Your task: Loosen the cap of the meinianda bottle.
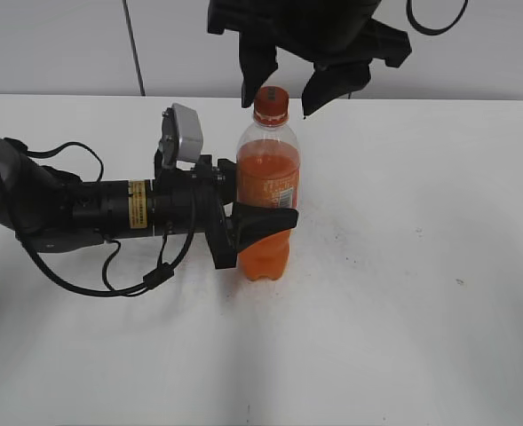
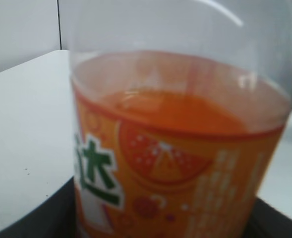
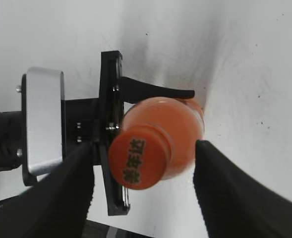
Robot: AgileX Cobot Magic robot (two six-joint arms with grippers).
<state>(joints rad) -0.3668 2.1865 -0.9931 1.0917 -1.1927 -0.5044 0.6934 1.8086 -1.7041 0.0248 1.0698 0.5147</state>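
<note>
Left arm [image 1: 83,209] lies low along the white table [image 1: 421,293], reaching in from the left edge, wrist camera [image 1: 183,135] on top. Left gripper [image 1: 259,226] is clamped around the meinianda bottle [image 1: 267,191] at its lower waist; one dark finger [image 1: 265,219] wraps across the front of the label. Bottle stands upright near table centre, base on the surface, orange drink filling it to the shoulder.

Left wrist view: bottle fills the frame, orange label [image 2: 175,183] with green characters on a white patch, liquid line just above the label.

Cap [image 1: 271,98] sits on the neck, orange, still seated. Right gripper [image 1: 276,99] hangs from above with jaws spread wide, one finger [image 1: 255,75] left of the cap, the other to its right, neither touching.

Right wrist view, looking down: cap top [image 3: 138,157] with printed characters sits between the two dark fingers [image 3: 232,186], clear gaps on both sides; left gripper's plate [image 3: 111,124] visible behind the bottle.
</note>
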